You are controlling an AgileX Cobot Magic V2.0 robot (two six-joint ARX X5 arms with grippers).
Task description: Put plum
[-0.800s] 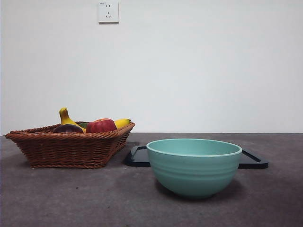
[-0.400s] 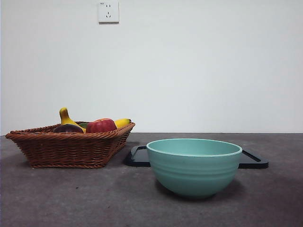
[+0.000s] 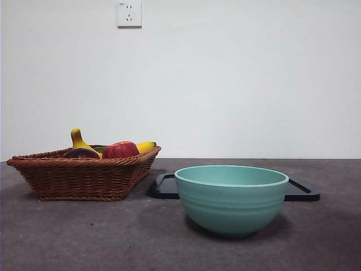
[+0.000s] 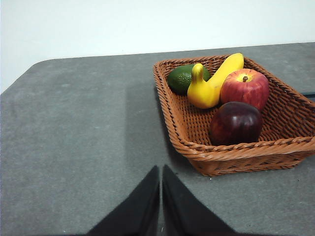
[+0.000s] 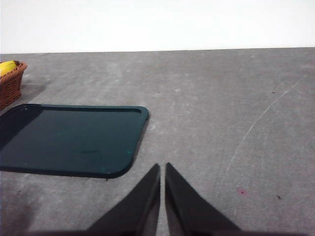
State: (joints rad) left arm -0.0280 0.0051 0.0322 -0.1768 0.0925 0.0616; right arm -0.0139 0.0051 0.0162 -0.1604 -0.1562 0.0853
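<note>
The dark maroon plum (image 4: 236, 123) lies in the wicker basket (image 4: 183, 135), at its near side, beside a red apple (image 4: 244, 87). In the front view only the plum's top (image 3: 80, 153) shows over the basket rim (image 3: 79, 162). My left gripper (image 4: 161, 172) is shut and hovers over bare table short of the basket. My right gripper (image 5: 162, 169) is shut too, over the table beside a black tray (image 5: 74, 140). Neither arm shows in the front view.
The basket also holds a yellow banana (image 4: 214, 83) and a green avocado (image 4: 181, 77). A teal bowl (image 3: 231, 197) stands front and centre, with the black tray (image 3: 302, 192) behind it. A wall socket (image 3: 129, 14) is on the back wall.
</note>
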